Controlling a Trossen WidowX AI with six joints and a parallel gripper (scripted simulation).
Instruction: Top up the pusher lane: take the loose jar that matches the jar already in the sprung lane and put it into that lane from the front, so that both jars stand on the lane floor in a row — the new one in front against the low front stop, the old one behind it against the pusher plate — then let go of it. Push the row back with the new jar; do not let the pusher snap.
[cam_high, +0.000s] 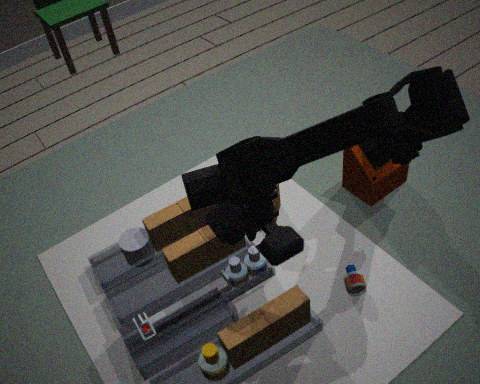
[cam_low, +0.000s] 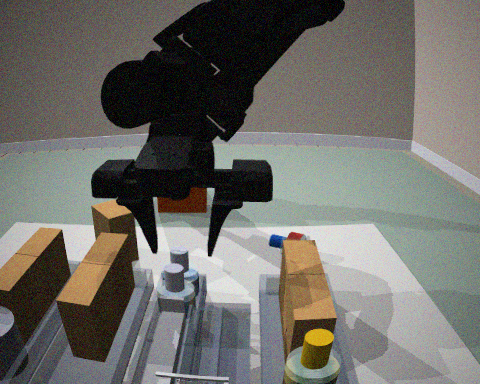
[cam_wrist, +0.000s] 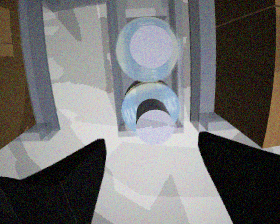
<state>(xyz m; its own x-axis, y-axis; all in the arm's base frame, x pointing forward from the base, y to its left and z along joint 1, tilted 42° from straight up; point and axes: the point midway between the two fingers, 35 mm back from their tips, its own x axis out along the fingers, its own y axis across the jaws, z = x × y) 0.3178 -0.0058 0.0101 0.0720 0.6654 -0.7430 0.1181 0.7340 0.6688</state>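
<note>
The gripper (cam_low: 183, 254) (cam_wrist: 151, 142) points down, mostly open and seemingly empty, above two jars (cam_low: 176, 287) (cam_wrist: 150, 77).

The arm (cam_high: 325, 137) (cam_low: 215, 65) is black, with long straight link and blocky joints. Its hand (cam_low: 182, 254) (cam_wrist: 151, 142) is also black: a wide bar with rounded boxy ends, and two fingers (cam_low: 218, 225), which become narrow to pointed tips. Some thin pale edges show near the wrist (cam_low: 220, 112).
</note>
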